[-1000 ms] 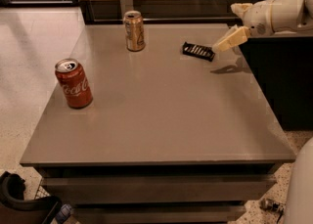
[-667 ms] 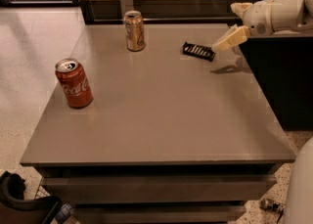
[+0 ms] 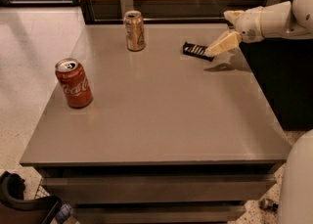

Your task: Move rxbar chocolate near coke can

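Black bar point(image 3: 195, 50): flat on the table point(image 3: 161, 115), right at the gripper's tip, apparently touching it.
Gripper point(image 3: 215, 49): low over the bar's right end; grip state cannot be told.
Coke can point(image 3: 73, 82): far to the gripper's left, well apart from the bar.
Done: judged reach only.
Left: secure the bar, carry it left, set it beside the can.

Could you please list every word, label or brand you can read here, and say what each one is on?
"Coca-Cola": white script on the red coke can.
White lettering on the rxbar chocolate: too small to read.
Nothing legible on the gold can.
The gripper, at the bar's right end, shows no text.
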{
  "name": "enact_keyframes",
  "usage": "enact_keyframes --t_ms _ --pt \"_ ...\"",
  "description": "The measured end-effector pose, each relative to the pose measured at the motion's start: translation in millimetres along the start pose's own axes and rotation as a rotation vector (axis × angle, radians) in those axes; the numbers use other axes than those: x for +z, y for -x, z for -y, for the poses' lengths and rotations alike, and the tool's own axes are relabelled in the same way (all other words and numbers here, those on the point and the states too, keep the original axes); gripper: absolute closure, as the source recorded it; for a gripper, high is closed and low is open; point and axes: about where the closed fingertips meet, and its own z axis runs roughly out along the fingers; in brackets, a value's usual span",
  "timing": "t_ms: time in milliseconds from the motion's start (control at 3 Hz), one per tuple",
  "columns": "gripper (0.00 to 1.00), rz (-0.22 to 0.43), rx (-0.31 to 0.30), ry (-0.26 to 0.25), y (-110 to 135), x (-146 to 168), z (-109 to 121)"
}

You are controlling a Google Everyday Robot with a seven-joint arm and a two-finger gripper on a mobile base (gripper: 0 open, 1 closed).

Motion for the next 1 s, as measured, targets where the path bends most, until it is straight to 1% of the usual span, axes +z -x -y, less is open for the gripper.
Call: enact_keyframes --t_ms 667,1000 --pt "0.0 0.039 0.058 0.002 -17.2 21.3 -3.2" --pt "0.0 0.042 0.102 0.043 -31.0 37.7 -12.3"
